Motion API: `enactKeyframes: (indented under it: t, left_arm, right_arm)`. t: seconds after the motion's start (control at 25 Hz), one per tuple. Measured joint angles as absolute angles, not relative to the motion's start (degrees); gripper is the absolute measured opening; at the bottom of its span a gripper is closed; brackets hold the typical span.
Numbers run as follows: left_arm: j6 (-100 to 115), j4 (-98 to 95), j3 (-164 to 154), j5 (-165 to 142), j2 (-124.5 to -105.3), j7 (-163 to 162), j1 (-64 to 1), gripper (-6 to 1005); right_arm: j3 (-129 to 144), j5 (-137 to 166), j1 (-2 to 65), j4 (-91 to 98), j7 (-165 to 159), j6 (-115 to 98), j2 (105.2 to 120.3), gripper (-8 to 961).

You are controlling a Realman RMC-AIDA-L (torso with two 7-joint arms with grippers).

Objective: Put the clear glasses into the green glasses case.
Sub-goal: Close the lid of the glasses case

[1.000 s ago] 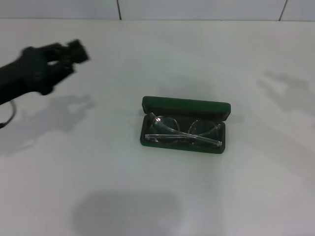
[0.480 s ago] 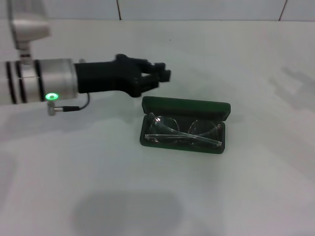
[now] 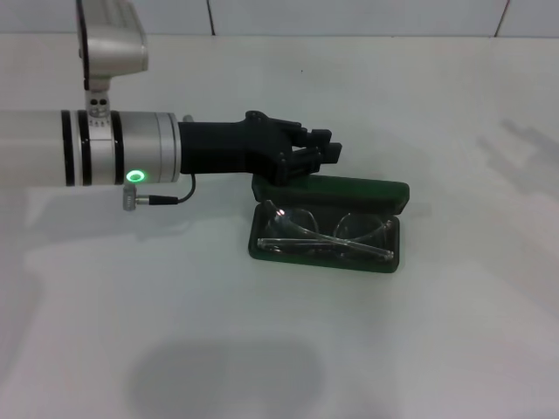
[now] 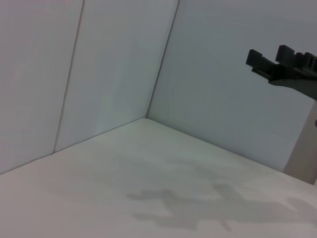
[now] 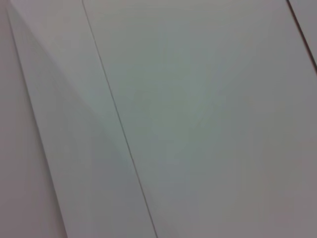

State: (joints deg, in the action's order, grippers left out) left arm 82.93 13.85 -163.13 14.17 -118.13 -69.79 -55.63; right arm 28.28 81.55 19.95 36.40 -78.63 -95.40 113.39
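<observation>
The green glasses case (image 3: pixel 325 262) lies open in the middle of the white table, its lid (image 3: pixel 367 192) standing up at the far side. The clear glasses (image 3: pixel 321 232) lie folded inside the case, filling its length. My left arm reaches in from the left, and my left gripper (image 3: pixel 325 148) hovers just over the lid's left end, at the far side of the case. The gripper's black tip (image 4: pixel 280 67) also shows in the left wrist view against the wall. My right gripper is out of view.
The white table (image 3: pixel 262 349) spreads out on all sides of the case. A tiled wall (image 3: pixel 349 17) runs along the far edge. The left arm's silver forearm (image 3: pixel 96 148) with a green light spans the left half of the table.
My left arm has swept in from the far left towards the right. Its gripper now sits over the case lid's left end. The case and glasses have not moved.
</observation>
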Motion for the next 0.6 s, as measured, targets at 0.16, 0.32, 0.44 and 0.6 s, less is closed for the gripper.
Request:
enactKeyframes:
  t: [0.16, 0.32, 0.44, 0.6]
  left_arm:
    - [81.03, 13.22, -163.13, 14.01, -119.09, -70.02, -55.58, 252]
    - [76.46, 9.92, -163.13, 12.28, -119.39, -69.64, -55.65, 249]
    - [74.37, 8.64, -163.12, 11.59, -119.43, -69.41, -55.74, 247]
    - [73.47, 8.53, -163.04, 11.51, -119.51, -69.21, -55.76, 246]
  right_arm:
    - [28.27, 82.52, 20.53, 34.91, -78.36, -95.28, 113.17, 540]
    - [28.27, 83.49, 20.72, 34.8, -78.22, -95.22, 113.51, 538]
    - [28.32, 83.65, 20.7, 34.73, -78.17, -95.17, 113.68, 536]
    - [28.32, 83.68, 20.58, 34.11, -78.16, -95.17, 113.75, 534]
